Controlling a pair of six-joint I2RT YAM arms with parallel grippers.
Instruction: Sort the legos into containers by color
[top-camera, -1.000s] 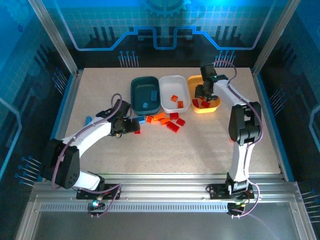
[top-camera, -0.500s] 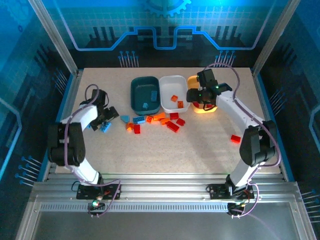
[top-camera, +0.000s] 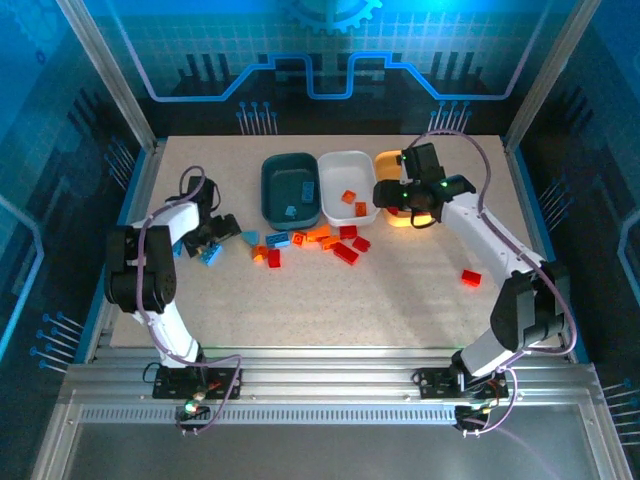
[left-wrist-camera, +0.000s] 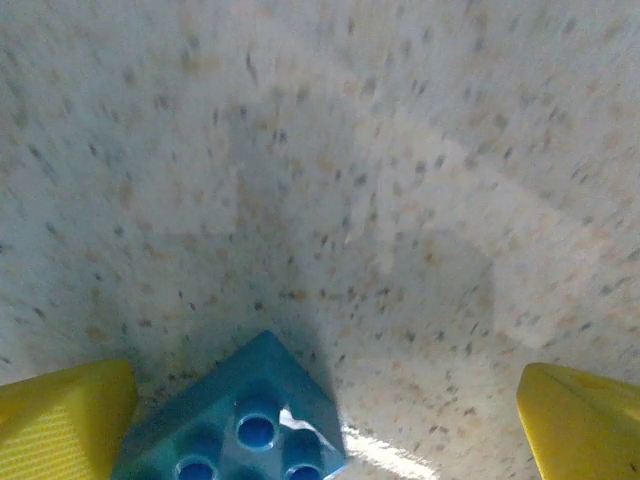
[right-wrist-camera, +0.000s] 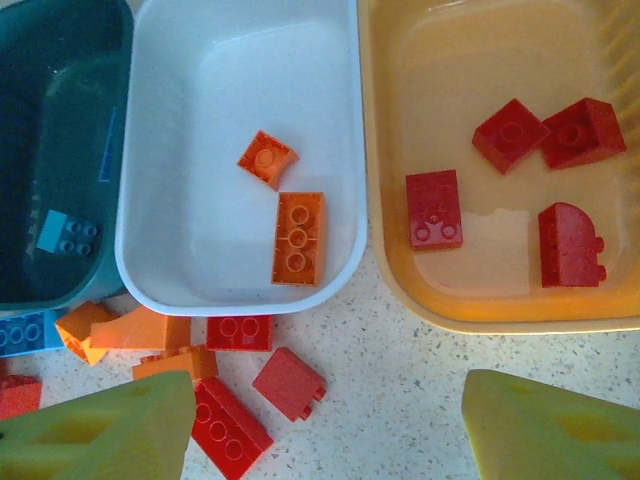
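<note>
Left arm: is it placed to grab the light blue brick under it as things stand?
Probably yes. The left gripper hangs open right over the light blue brick, which lies between its jaws, nearer one side, with bare table around it.

Left tool (top-camera: 213, 239) swung left — over a blue brick (left-wrist-camera: 235, 425).

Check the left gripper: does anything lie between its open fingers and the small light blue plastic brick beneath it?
Nothing visible does. The left gripper stands open over the small light blue plastic brick, which lies studs-up on the bare speckled table between the yellow fingers, nearer one finger than the other.
</note>
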